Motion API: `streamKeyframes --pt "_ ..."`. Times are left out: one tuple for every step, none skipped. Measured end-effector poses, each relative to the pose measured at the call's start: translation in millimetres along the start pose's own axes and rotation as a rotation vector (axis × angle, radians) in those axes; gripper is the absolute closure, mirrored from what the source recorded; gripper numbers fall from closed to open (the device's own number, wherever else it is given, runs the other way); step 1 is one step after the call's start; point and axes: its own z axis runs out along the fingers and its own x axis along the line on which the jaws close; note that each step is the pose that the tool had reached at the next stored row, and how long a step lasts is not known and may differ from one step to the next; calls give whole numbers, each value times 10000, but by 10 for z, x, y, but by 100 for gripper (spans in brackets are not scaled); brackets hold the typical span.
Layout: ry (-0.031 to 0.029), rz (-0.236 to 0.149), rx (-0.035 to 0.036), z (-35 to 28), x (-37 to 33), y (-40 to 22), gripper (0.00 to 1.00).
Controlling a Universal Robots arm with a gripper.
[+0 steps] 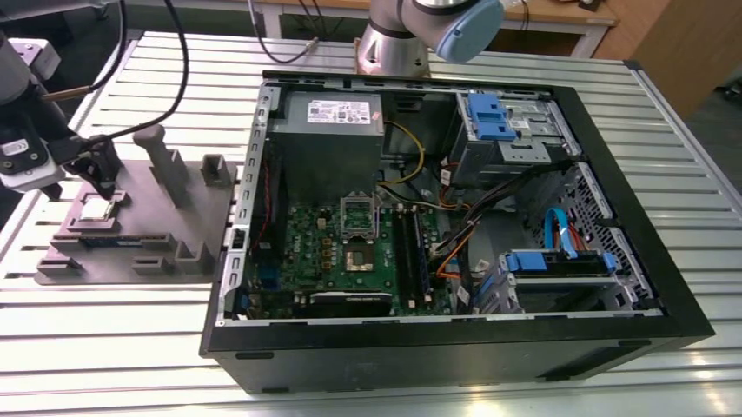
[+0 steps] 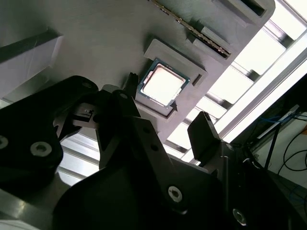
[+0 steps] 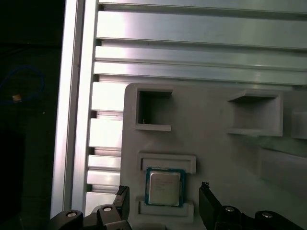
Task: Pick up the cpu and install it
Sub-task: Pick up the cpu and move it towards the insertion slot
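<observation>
cpu (image 3: 164, 187) in grey holder (image 3: 216, 143), gripper (image 3: 164, 194) splayed either side, apparently clear

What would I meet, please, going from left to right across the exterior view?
cpu → tall grey post → motherboard → blue drive caddy

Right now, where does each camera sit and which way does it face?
Exterior view: off the arm, looking down on the open black computer case and grey fixture tray; arm base and gripper show.
First wrist view: on the wrist, facing down at the small square silver cpu; fingertips flank it.
Second wrist view: on the wrist, slanted past the gripper's black body toward that cpu.
Shared: all three show the cpu in its tray pocket.
</observation>
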Motion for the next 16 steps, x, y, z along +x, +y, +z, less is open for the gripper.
streamKeyframes --pt "0 0 -1 16 0 -1 32" --pt "0 1 -1 32 0 -1 32" --pt "-1 5 -1 52 -1 -2 32" --pt "0 13 0 69 -1 -3 32" --pt "0 24 0 87 -2 -3 32" --pt "-2 35 -1 106 -2 -4 32" --pt "-3 43 -2 124 -3 -5 32" --pt "-3 49 -2 140 -3 -5 32" --pt "-3 52 -1 153 -3 -6 32" --pt "-2 53 -1 160 -3 -6 32" --pt "-1 54 0 163 -2 -6 32" --pt "0 54 0 163 -2 -7 32" --pt "-2 54 -1 165 -3 -6 32" --pt "-2 54 -1 166 -3 -6 32" --pt "-2 54 -1 166 -3 -6 32" --pt "-2 54 -1 166 -3 -6 32"
